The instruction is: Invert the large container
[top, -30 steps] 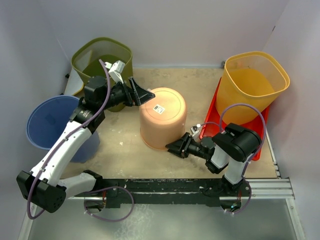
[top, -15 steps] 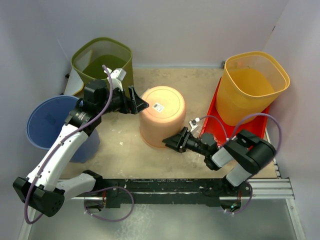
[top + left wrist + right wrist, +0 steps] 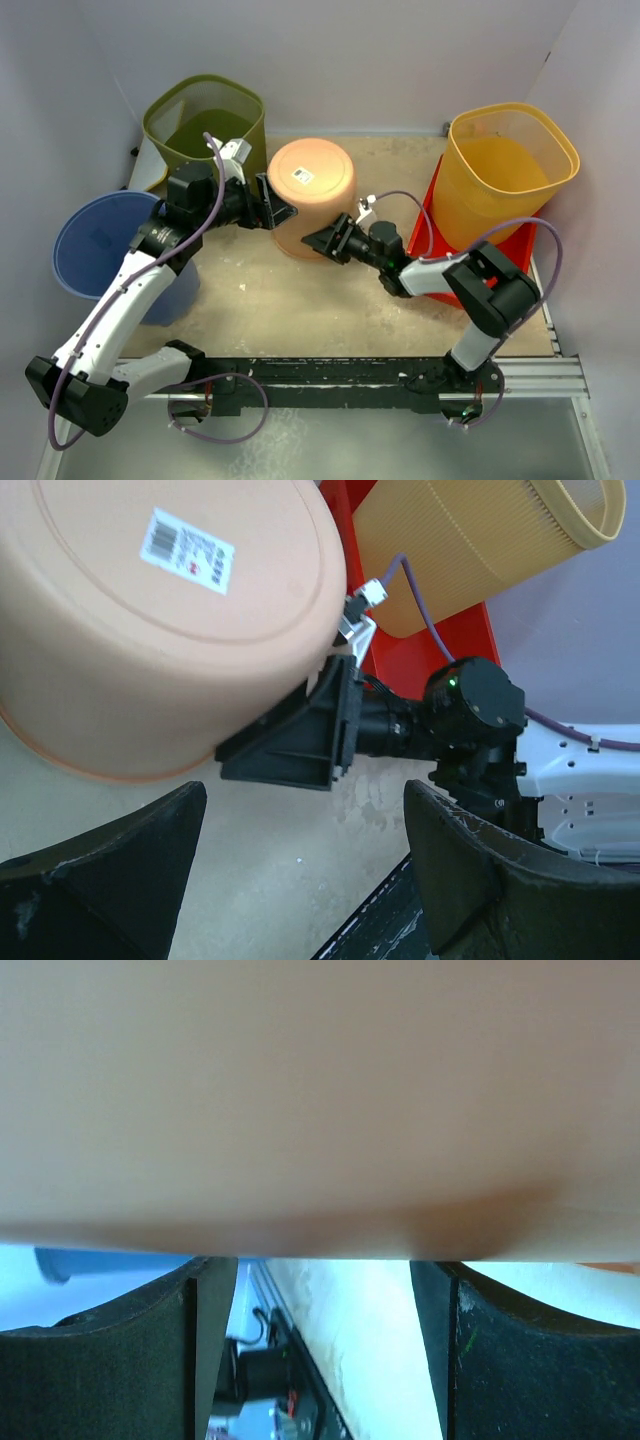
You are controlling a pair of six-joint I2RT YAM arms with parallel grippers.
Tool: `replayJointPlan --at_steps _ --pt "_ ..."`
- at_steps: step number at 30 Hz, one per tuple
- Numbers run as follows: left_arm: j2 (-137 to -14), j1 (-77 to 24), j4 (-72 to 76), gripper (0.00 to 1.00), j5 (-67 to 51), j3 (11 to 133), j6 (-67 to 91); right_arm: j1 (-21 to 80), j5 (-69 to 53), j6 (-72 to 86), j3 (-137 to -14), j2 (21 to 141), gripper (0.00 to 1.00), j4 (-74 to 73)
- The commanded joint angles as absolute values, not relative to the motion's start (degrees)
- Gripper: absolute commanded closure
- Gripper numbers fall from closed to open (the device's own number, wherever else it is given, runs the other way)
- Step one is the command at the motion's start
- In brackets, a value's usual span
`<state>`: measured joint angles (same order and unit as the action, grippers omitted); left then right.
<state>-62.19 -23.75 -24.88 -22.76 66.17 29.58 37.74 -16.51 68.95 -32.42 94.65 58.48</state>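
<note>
Overhead first: the peach container sits toward the back middle of the counter. Its base is up, its barcode label faces the camera and its mouth is down. The left gripper is just beside its left wall, jaws spread wide and holding nothing. The right gripper noses in low at the near wall. An olive bin stands near at back left, with a blue bin at the left edge. On the right a yellow bin stands in a red tray.

Over to the left wrist: the container fills the upper left, with its base and white label toward the lens and its rim low against the counter. The left fingers frame the bottom corners, far apart, with only bare counter between them. One black finger of the right gripper lies against the container's lower wall.

Now the right wrist: peach wall covers the whole top half, very close. The right fingers sit at the bottom corners with a wide gap and pale counter showing through. The jaws are open and grip nothing. Whether the tips touch the wall cannot be told from this view.
</note>
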Motion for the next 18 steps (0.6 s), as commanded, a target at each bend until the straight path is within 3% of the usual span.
replayJointPlan --at_steps 1,8,13,18 --pt "-60.1 -23.61 -21.55 0.23 -23.99 65.13 30.85 36.3 -10.48 67.21 -41.48 99.47 0.28 55.04" --pt "-59.85 -23.62 -20.63 0.23 -22.98 61.7 30.82 35.77 -5.37 60.53 -42.05 92.2 0.28 41.75" --pt "-61.54 -24.45 -17.09 0.23 -20.88 58.88 31.72 35.66 2.69 50.69 -37.25 75.49 0.26 22.69" --pt "-66.99 -32.24 -12.09 0.23 -15.54 58.36 31.64 35.69 13.04 41.6 -36.59 56.89 0.21 1.14"
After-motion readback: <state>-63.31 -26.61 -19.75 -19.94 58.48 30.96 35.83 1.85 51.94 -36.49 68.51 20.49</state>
